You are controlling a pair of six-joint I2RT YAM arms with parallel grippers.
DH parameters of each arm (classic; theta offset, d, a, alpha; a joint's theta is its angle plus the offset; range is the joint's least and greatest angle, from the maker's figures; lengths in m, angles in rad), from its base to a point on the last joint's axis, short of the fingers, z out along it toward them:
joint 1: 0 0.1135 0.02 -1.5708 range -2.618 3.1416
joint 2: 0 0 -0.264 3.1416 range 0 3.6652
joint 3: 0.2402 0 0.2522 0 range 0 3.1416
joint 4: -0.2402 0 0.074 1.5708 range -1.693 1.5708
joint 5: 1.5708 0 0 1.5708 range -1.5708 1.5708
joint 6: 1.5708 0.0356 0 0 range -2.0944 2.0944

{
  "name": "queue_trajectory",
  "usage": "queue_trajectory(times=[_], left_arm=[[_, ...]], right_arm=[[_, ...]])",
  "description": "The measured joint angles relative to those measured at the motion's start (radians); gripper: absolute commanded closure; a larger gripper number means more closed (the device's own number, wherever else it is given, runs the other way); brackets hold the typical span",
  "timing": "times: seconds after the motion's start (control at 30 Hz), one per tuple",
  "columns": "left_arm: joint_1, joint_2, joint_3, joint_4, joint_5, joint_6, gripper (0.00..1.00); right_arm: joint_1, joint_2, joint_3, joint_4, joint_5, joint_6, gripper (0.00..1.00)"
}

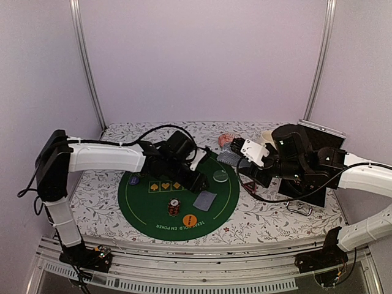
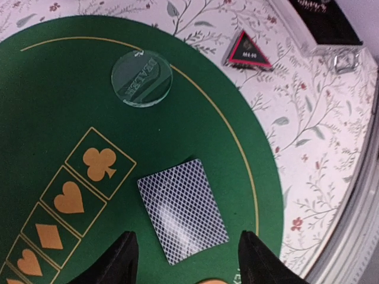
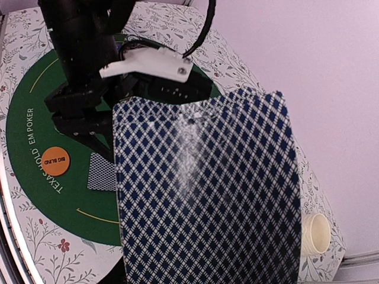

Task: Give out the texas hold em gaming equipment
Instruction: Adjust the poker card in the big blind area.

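Observation:
A green round poker mat point(image 1: 141, 205) lies mid-table. On it are one grey-blue-backed card point(image 1: 204, 199), a striped chip stack point(image 1: 174, 207), an orange button point(image 1: 189, 219), a blue button point(image 1: 134, 180) and a pale-green dealer button point(image 1: 220, 176). My left gripper point(image 2: 189, 266) is open and empty, with its fingers either side of the near end of the card point(image 2: 182, 210), above it. My right gripper point(image 1: 237, 149) is shut on a held card or cards point(image 3: 204, 189) above the mat's far right edge; these fill its wrist view and hide its fingers. The black-and-red triangular marker point(image 2: 247, 50) lies on the floral cloth.
A pink-patterned bowl point(image 1: 226, 139) and a cream mug point(image 1: 267, 136) stand at the back, behind the right gripper. A black case point(image 1: 309, 177) lies under the right arm, with a metal clasp point(image 1: 298, 208) in front of it. The left arm point(image 3: 95, 71) reaches over the mat.

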Motion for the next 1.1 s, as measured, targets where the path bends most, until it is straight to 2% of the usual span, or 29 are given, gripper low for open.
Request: queue_trajectory(times=[0.2, 0.33, 0.47, 0.87, 1.1], left_arm=[[0.012, 0.179, 0.099, -0.054, -0.003, 0.011, 0.49], [0.031, 0.254, 0.136, -0.054, 0.0, 0.015, 0.52], [0.043, 0.306, 0.151, -0.056, 0.006, 0.018, 0.59], [0.05, 0.32, 0.144, -0.035, 0.125, 0.045, 0.94], [0.031, 0.315, 0.124, -0.012, 0.173, 0.082, 0.98]], right_arm=[[0.0, -0.04, -0.011, -0.016, 0.022, 0.008, 0.55], [0.0, -0.058, -0.012, -0.026, 0.031, 0.014, 0.55], [0.0, -0.06, -0.013, -0.037, 0.033, 0.018, 0.55], [0.0, -0.06, -0.014, -0.045, 0.033, 0.018, 0.55], [0.0, -0.06, -0.014, -0.045, 0.033, 0.018, 0.55]])
